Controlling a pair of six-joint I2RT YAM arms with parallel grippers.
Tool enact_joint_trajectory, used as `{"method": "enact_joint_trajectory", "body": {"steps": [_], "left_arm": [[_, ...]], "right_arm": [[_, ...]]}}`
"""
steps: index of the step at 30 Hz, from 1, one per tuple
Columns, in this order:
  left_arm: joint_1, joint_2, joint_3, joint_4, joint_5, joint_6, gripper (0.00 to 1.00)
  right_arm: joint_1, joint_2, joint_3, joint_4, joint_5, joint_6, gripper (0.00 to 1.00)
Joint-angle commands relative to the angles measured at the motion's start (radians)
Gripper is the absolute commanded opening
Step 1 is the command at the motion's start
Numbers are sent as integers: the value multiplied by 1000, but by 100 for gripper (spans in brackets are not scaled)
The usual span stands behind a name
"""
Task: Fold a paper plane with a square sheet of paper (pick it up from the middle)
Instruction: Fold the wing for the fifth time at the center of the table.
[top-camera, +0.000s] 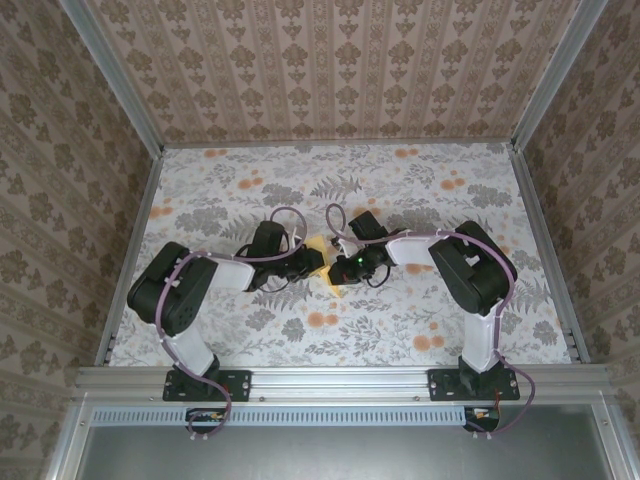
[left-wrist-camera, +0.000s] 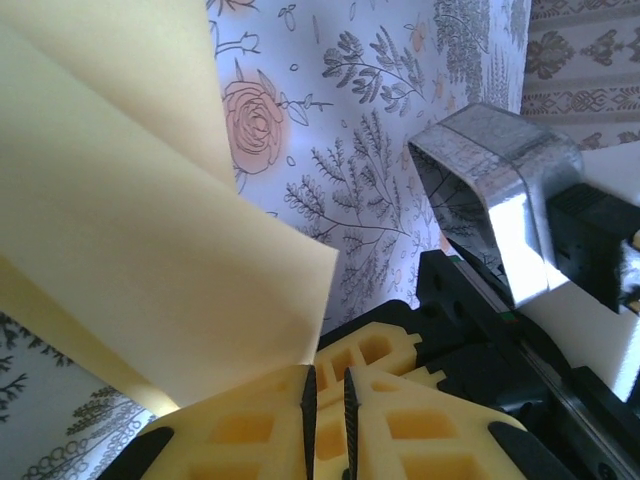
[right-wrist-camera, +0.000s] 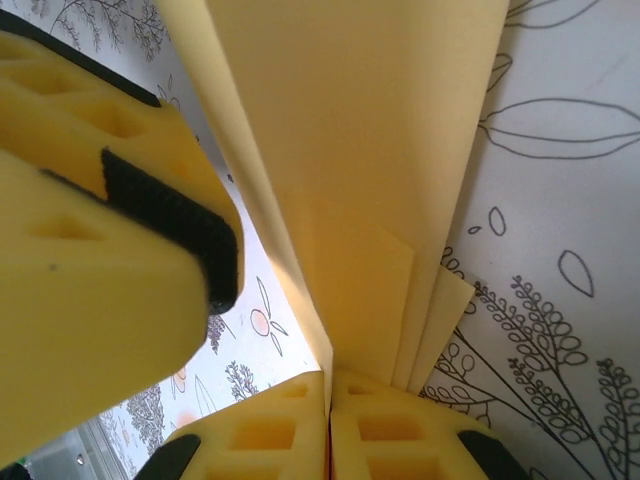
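Paper is at the middle of things: a yellow sheet of paper (top-camera: 319, 247), already creased into several layers, is held up off the desk (top-camera: 420, 320) between the two arms, about midway across the flowered surface. From above, the left arm (top-camera: 185, 285) reaches in from the left and the right arm (top-camera: 470, 265) from the right. Their tips meet head-on at the sheet, so little of the yellow shows past them.

In the left wrist view the left fingers (left-wrist-camera: 250, 430) stand almost together, with a narrow empty gap between their dark pads. From there broad flaps of the sheet (left-wrist-camera: 150, 220) fan up and to the left, one straight free edge slanting down toward the fingertips. Behind the flaps lies the desk cover with an orange rose (left-wrist-camera: 255, 120) printed on it, and a silver housing (left-wrist-camera: 490, 190) on the right arm is close by on the right.

In the right wrist view the right fingers (right-wrist-camera: 270, 435) are pressed tight together, clamped on the bottom of the folded sheet (right-wrist-camera: 350, 150). At least three layers rise out of the seam, stepped one behind another on the right side. One of the left fingers (right-wrist-camera: 90, 260), with its ribbed black pad, lies just beside the sheet's left face; whether it touches there cannot be told.
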Motion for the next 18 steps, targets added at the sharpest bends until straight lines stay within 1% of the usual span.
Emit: {"method": "enact_joint_trajectory", "body": {"steps": [1, 10, 14, 18], "left_arm": [[-2, 29, 12, -7, -6, 26, 18], [-2, 27, 9, -21, -8, 48, 18], [-2, 17, -24, 81, 6, 33, 18], [-2, -15, -44, 78, -8, 50, 18]], "right_arm": [[-5, 28, 15, -55, 2, 5, 9], [-11, 39, 31, -76, 1, 13, 10], [-14, 49, 36, -87, 1, 19, 10], [-16, 55, 37, -86, 0, 26, 10]]}}
